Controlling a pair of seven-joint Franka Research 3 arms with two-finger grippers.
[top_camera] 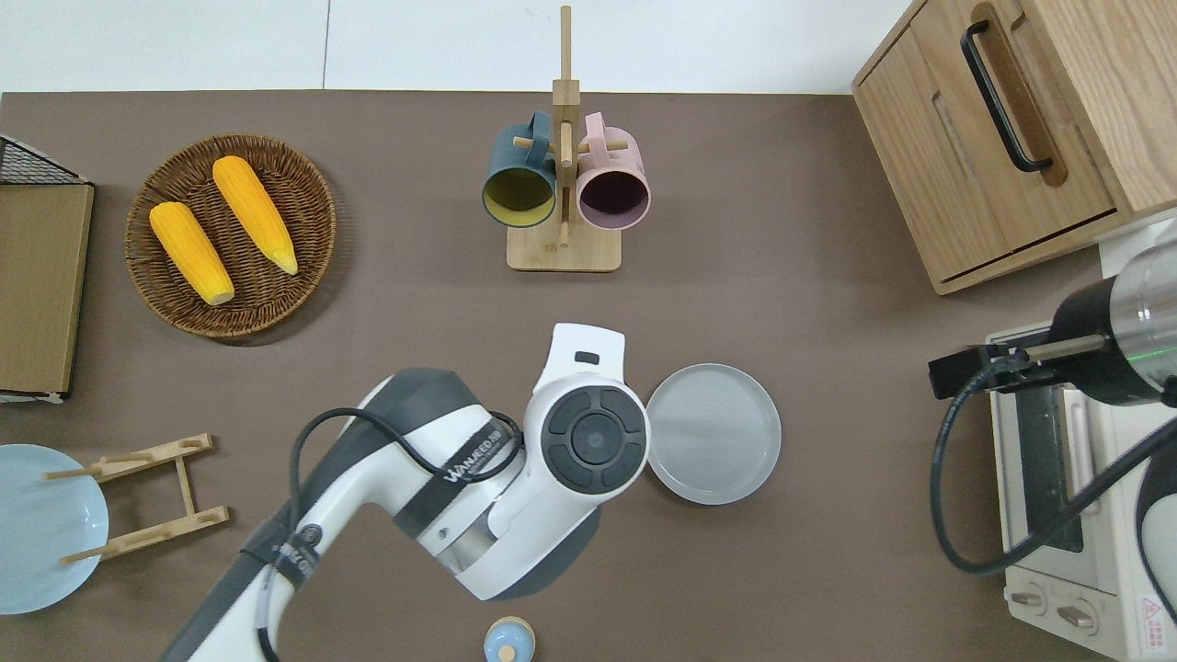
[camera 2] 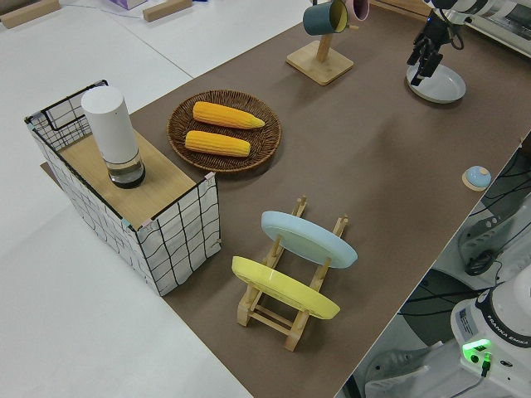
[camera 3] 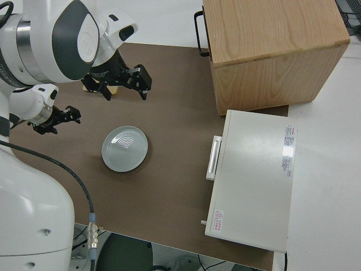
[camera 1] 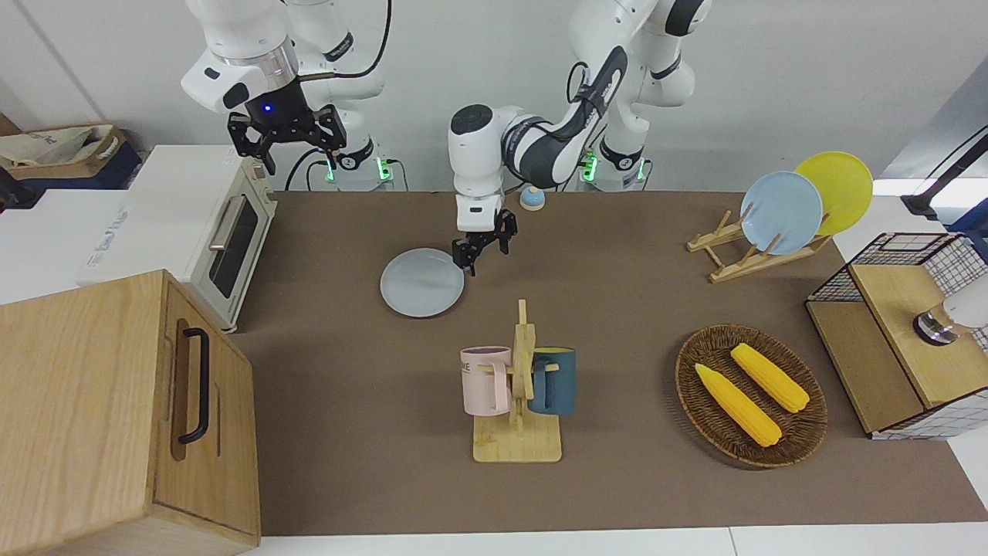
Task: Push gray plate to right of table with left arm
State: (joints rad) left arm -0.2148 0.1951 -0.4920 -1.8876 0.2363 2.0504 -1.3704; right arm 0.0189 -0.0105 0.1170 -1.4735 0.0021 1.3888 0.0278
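Right now I have the left gripper [camera 1: 482, 245] above the table at the centre of the front view, its fingers [camera 1: 466, 260] spread apart and pinching nothing, the fingertips clear of the gray plate [camera 1: 421, 282]. In the left side view the same gripper [camera 2: 425, 56] sits at the upper right of the frame, seen against the plate's [camera 2: 440, 84] edge. From overhead the left arm [top_camera: 478, 487] fills the lower middle of the frame and its wrist hides the claw, with the gray plate [top_camera: 714, 433] lying flat just beside it, right of centre. The plate rests on the table [camera 1: 633, 309], on bare brown surface between the arm and the toaster oven [camera 1: 224, 232] at the frame's right. Below the plate in the front view stands the wooden mug rack [camera 1: 519, 401] carrying a pink mug [camera 1: 486, 380] and a dark blue mug [camera 1: 554, 380]. At lower right a wicker basket [camera 1: 752, 455] holds two corn cobs [camera 1: 750, 390]. At upper right a dish rack [camera 1: 745, 251] holds a sky-blue plate [camera 1: 781, 212] and a yellow plate [camera 1: 837, 189]. The right gripper [camera 1: 285, 135] is parked at upper left, its fingers apart.
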